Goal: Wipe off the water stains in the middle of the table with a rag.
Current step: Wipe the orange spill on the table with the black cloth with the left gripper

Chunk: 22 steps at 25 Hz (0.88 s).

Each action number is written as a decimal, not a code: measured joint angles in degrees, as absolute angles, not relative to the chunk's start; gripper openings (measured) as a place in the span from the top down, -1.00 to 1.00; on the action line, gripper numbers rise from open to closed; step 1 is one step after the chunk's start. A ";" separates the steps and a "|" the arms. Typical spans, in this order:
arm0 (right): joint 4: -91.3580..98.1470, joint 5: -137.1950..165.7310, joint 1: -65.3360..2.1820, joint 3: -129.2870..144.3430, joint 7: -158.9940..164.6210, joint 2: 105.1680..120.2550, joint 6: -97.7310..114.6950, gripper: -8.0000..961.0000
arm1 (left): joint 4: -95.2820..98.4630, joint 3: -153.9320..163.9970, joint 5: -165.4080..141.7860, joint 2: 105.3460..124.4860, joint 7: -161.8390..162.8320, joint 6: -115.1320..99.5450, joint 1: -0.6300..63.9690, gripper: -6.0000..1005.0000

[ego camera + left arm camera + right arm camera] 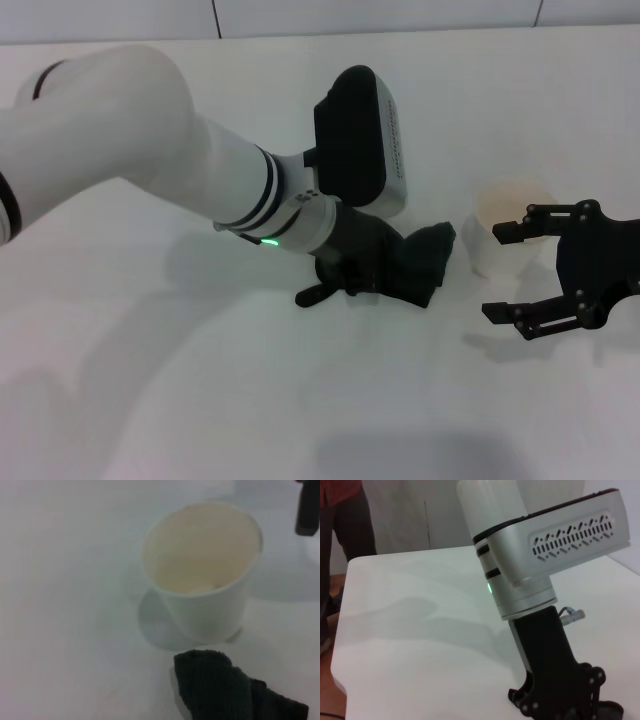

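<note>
Rag [425,262]: we see it bunched in our left claw [345,282], beside the cup [500,235].
Left claw: closed on the rag.
Right claw [505,270]: spread, near the cup.

The head cam sits up high looking forward and down, so you get the whole white counter [150,400] with the left arm [150,150] coming in from 10 o'clock and the right gripper [505,270] over at 3 o'clock beside the cup [500,235]. The left wrist cam is really close and low, pointed across the counter at that same cup [205,580] with the rag [220,690] at its near edge, both of which the head view also catches. The right wrist cam sits low near the counter, looking sideways at the left arm's wrist [540,560] and left gripper [560,700], with a person [340,530] standing at the far end of the counter.
</note>
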<state>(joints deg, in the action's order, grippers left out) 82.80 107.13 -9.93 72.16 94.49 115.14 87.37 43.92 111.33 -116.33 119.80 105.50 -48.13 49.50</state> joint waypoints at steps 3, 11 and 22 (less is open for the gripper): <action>82.79 107.14 -9.93 72.16 94.48 115.14 87.35 -0.81 | 43.85 109.63 -117.74 119.73 105.47 -48.06 49.43 0.83; 82.80 107.14 -9.93 72.16 94.48 115.14 87.19 -0.81 | 43.64 102.79 -122.60 119.70 105.52 -47.91 48.83 0.82; 82.79 107.14 -9.93 72.16 94.48 115.14 87.18 -0.81 | 43.60 98.16 -125.52 119.55 105.61 -47.06 47.76 0.80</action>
<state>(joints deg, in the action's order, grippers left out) 82.79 107.14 -9.93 72.16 94.48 115.14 87.18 43.60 98.16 -125.52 119.55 105.61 -47.06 47.76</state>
